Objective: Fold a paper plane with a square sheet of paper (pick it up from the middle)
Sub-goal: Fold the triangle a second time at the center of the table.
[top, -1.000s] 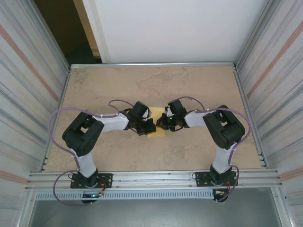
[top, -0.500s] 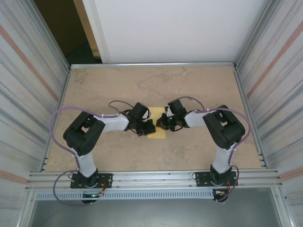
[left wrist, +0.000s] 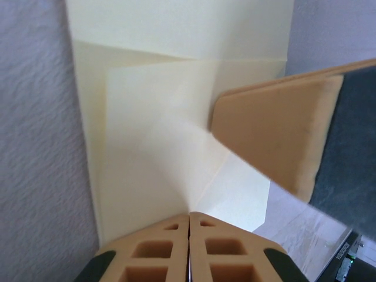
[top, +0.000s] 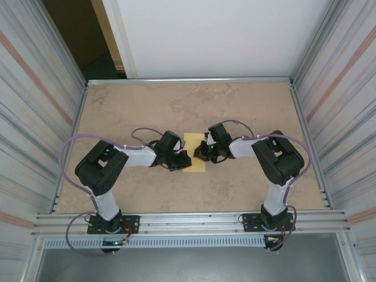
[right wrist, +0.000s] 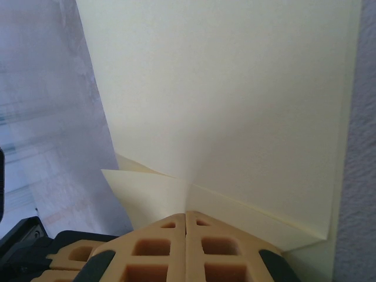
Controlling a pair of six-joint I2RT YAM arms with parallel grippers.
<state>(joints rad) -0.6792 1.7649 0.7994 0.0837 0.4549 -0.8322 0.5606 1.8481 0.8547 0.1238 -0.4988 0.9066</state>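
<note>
Though creased, the square sheet of paper (top: 193, 143) rests on the table (top: 235, 111), pinched by left gripper (left wrist: 189, 218) and right gripper (right wrist: 186, 216).

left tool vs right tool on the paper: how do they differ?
Left tool comes at the square sheet of paper from its left side; right tool from its right side. Ahead of the left tool lie folded flaps and creases; ahead of the right tool, a mostly smooth face. Shared: both shut, tips at the paper.
</note>
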